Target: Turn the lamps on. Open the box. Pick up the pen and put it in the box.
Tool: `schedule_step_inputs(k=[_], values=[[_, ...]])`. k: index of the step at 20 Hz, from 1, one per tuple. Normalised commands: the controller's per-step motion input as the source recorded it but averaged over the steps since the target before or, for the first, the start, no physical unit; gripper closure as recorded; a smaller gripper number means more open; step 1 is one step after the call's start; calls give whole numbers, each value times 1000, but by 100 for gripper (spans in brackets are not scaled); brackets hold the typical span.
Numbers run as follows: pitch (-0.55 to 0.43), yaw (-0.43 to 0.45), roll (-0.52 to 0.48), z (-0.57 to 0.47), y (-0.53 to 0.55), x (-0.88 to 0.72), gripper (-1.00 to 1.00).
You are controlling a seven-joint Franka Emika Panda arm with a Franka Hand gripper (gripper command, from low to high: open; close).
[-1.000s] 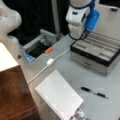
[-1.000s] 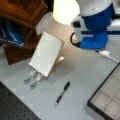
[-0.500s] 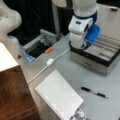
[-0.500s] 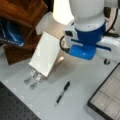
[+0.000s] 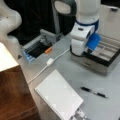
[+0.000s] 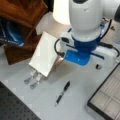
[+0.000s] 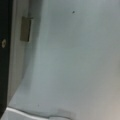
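Note:
The box [image 5: 100, 63] stands open in a front view's right, its pale compartments showing; one corner of it [image 6: 107, 100] shows in a front view's bottom right. The thin black pen [image 5: 93, 92] lies flat on the grey table, apart from the box, and the pen [image 6: 62, 93] lies below the arm. My gripper [image 5: 78, 52] hangs under the white and blue wrist, at the box's front left corner, with its fingers hidden by the wrist. The wrist view shows the box's grey front with its clasp [image 7: 25, 28], the table and a white cable. A lamp shade [image 6: 61, 10] glows brightly.
A white flat slab [image 5: 58, 97] lies near the table's front, left of the pen. A white cable [image 5: 50, 62] runs across the table. A brown wooden block [image 5: 15, 95] stands at the left. An open grey tray [image 5: 37, 47] with an orange item sits behind.
The arm has come down from above the open box and towards the table in front of it, nearer the pen. The pen and box have not moved.

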Motion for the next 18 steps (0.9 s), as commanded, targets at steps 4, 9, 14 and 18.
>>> schedule_step_inputs(k=[4,9,14,18], values=[[-143,-29,-197,-329,-128,24,-100],[-132,-12,-141,-176,-108,-21,-100],[-143,45,-149,-150,-106,-39,-100],[-116,111,-131,-144,-80,-12,-100]])
